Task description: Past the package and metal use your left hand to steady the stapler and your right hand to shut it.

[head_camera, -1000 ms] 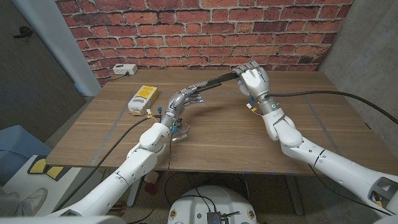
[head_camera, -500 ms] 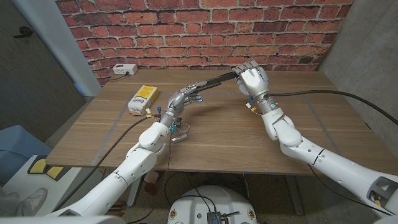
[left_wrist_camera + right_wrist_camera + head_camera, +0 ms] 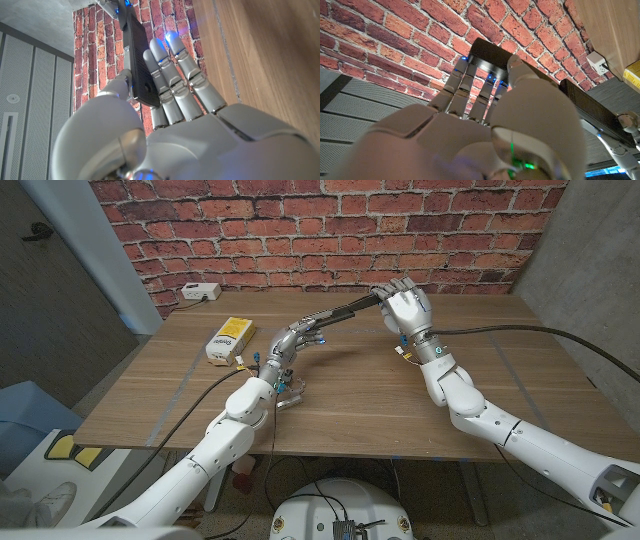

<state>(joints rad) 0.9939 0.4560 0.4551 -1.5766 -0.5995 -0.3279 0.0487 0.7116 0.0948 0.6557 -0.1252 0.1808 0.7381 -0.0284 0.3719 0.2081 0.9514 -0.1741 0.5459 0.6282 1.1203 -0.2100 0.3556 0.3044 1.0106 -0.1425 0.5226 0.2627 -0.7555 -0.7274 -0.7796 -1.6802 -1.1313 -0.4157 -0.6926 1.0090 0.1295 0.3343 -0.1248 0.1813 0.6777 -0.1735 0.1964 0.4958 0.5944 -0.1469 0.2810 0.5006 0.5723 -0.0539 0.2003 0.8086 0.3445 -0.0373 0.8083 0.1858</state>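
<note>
A black stapler is held open in the air above the middle of the table, its long top arm slanting up to the right. My left hand grips its lower end between thumb and fingers; in the left wrist view the black arm runs up past those fingers. My right hand holds the raised tip of the arm. The right wrist view shows its fingers and thumb closed around that black tip. The stapler's base is hidden by my left hand.
A yellow package lies left of my left hand. A small clear and metal piece sits by my left wrist. A white box with a cable stands at the back left corner, under the brick wall.
</note>
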